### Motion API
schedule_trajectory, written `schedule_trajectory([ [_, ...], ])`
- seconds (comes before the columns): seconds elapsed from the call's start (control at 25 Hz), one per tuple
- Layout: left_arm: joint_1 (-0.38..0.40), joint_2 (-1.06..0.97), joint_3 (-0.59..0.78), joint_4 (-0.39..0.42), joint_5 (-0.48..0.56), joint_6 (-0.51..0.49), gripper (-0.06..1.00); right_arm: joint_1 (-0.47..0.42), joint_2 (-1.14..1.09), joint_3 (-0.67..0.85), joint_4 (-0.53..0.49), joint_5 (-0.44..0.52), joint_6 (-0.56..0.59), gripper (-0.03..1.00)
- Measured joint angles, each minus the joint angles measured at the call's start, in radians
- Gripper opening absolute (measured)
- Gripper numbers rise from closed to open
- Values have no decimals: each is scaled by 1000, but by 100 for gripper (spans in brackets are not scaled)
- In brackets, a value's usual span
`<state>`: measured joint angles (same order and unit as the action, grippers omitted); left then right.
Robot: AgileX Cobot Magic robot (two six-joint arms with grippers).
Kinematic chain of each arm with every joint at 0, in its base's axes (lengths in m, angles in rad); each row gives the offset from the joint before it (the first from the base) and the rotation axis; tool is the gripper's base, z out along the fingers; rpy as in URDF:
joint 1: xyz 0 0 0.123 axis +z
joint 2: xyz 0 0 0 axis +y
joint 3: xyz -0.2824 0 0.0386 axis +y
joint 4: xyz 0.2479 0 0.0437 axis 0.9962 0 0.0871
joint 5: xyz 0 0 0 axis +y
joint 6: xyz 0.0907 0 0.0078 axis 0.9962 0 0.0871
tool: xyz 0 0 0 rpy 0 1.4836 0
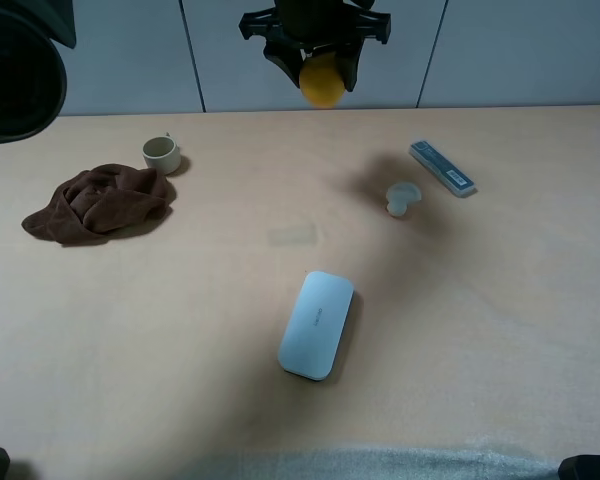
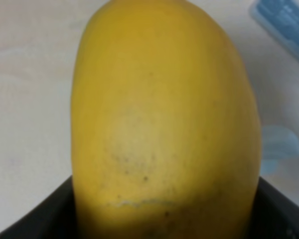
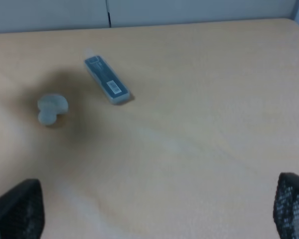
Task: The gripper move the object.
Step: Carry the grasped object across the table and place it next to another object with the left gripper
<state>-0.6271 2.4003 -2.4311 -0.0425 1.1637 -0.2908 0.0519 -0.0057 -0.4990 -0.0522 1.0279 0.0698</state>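
Observation:
The object (image 1: 323,84) is a smooth yellow-orange mango, hanging in the air over the far middle of the table. My left gripper (image 1: 318,66) is shut on it, its black fingers clasping it from both sides. The left wrist view is almost filled by the object (image 2: 164,119), with dark fingers (image 2: 32,219) showing at its lower edges. In the right wrist view my right gripper (image 3: 149,214) is open, its two black fingertips (image 3: 15,209) far apart over bare tabletop with nothing between them.
A flat white case (image 1: 317,325) lies in the middle front. At the left are a brown cloth (image 1: 98,203) and a small cup (image 1: 160,153). A small pale earbud-like thing (image 1: 402,196) and a blue-grey slim box (image 1: 443,167) lie at the right.

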Motion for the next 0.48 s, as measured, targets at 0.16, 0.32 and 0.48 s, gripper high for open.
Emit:
schedule_trajectory([
  [0.16, -11, -24, 0, 2, 0, 19, 61, 0, 0, 0, 0, 0, 0, 69],
  [0.32, -29, -62, 7, 17, 0, 29, 61, 0, 0, 0, 2, 0, 0, 69],
  [0.48, -47, -122, 90, 36, 0, 32, 61, 0, 0, 0, 3, 0, 0, 69],
])
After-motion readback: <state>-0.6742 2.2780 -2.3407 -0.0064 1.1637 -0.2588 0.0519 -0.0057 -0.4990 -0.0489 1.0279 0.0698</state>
